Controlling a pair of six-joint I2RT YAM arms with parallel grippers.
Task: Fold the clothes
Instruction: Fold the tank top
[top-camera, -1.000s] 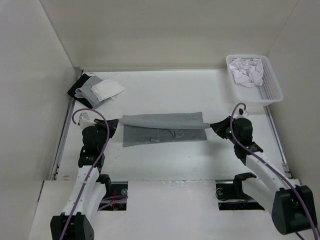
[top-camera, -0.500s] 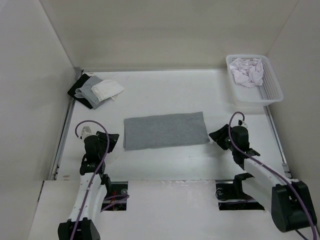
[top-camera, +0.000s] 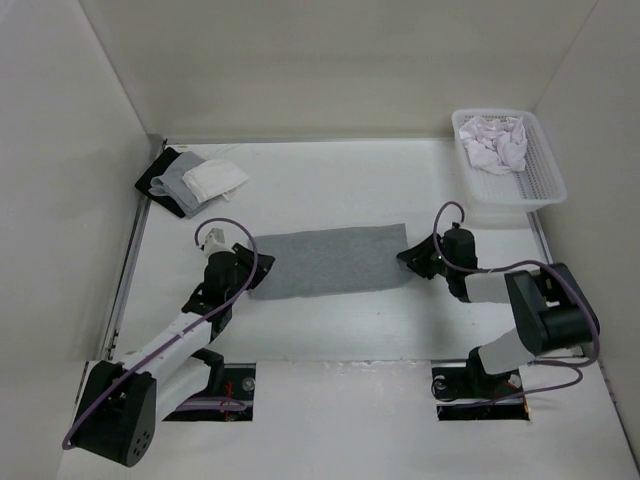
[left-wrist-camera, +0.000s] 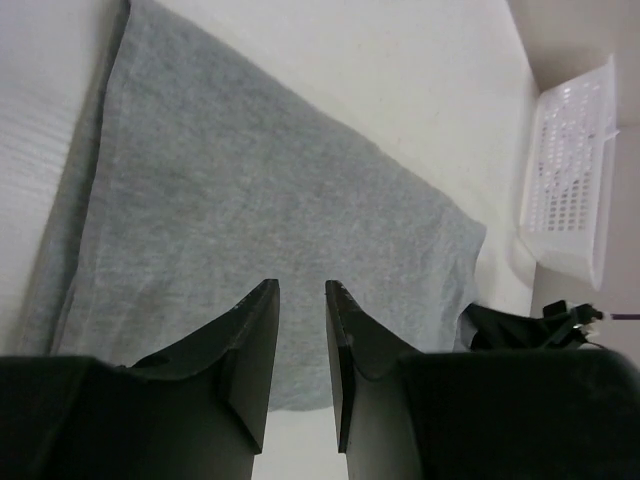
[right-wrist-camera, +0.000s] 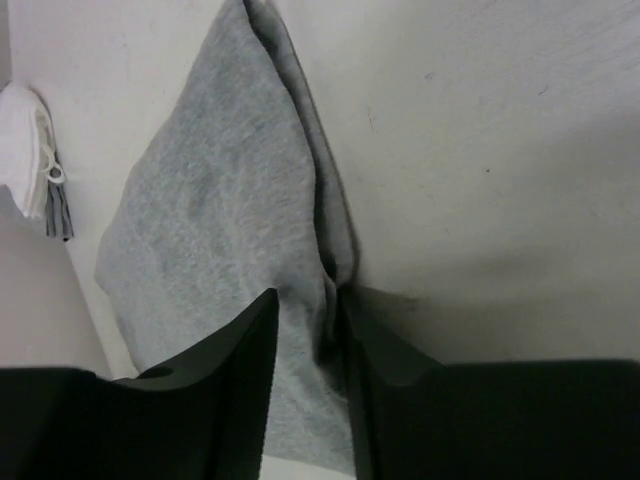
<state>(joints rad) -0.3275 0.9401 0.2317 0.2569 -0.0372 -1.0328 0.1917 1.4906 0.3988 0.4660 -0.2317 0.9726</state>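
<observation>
We are noting a white desk (top-camera: 330, 190) and white walls (top-camera: 330, 70); clothes (top-camera: 325, 262) lying lengthwise left-right; left tool (left-wrist-camera: 300, 287) released; right tool (right-wrist-camera: 306, 295): cannot tell.

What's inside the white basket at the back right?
A crumpled white-lilac garment lies in the basket; anything beneath it is covered.

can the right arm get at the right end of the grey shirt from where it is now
Probably yes. The right hand sits right at the right end of the folded grey T-shirt, and in the wrist view the fabric's edge shows between its parted fingers. Nothing lies in between.
</observation>
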